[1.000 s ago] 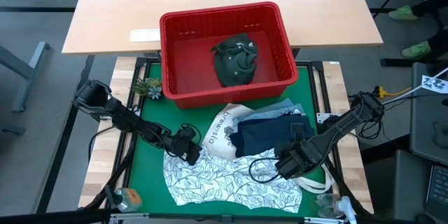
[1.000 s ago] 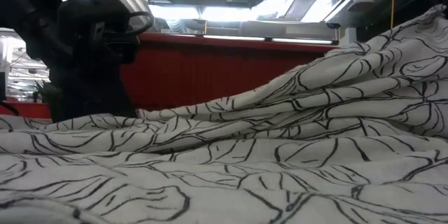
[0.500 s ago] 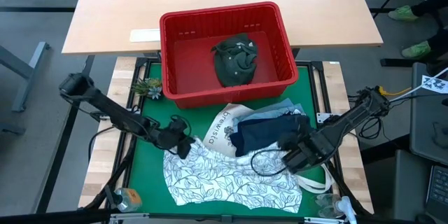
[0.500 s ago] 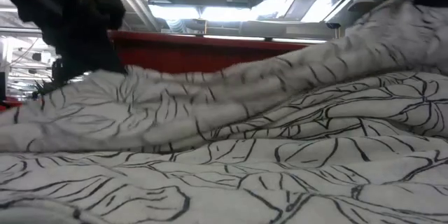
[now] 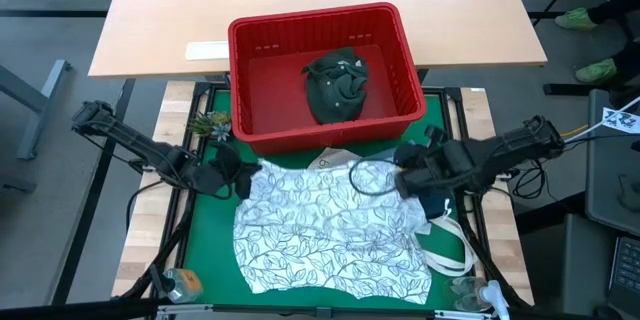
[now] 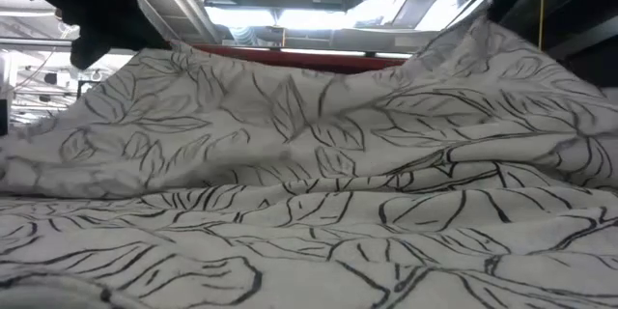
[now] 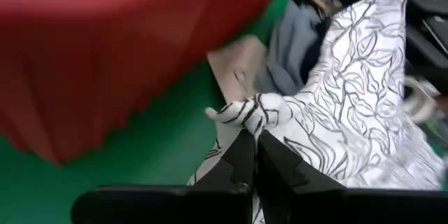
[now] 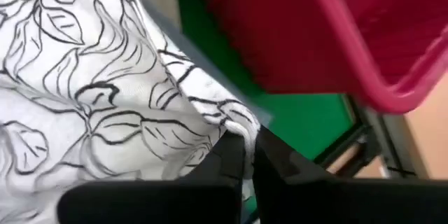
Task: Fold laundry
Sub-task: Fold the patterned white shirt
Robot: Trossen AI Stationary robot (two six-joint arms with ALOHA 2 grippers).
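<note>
While you are looking at the high view, notice that the white leaf-print garment (image 5: 330, 222) is lying spread over the green mat (image 5: 205, 235) in the lower middle of the frame, and that both arms are holding its upper edge, just below the red basket (image 5: 322, 72). The left gripper (image 5: 238, 180) is at the upper left corner of the cloth; in the left wrist view its fingers (image 7: 241, 155) are pressed together on a small bunch of the printed fabric. The right gripper (image 5: 410, 175) is at the upper right corner, and its fingers (image 8: 234, 155) are pinching the hem in the same way.

The held edge is running from left to right across the frame, between the two grippers, and the free edge is lying toward the bottom of the frame. So I judge that the next move is depending on this line: each arm is equally near its own corner, and the rest of the cloth is lying below the fingers in the picture. A dark olive garment (image 5: 337, 84) is resting inside the basket, and the white handles of a tote bag (image 5: 450, 248) are showing at the lower right of the cloth.
</note>
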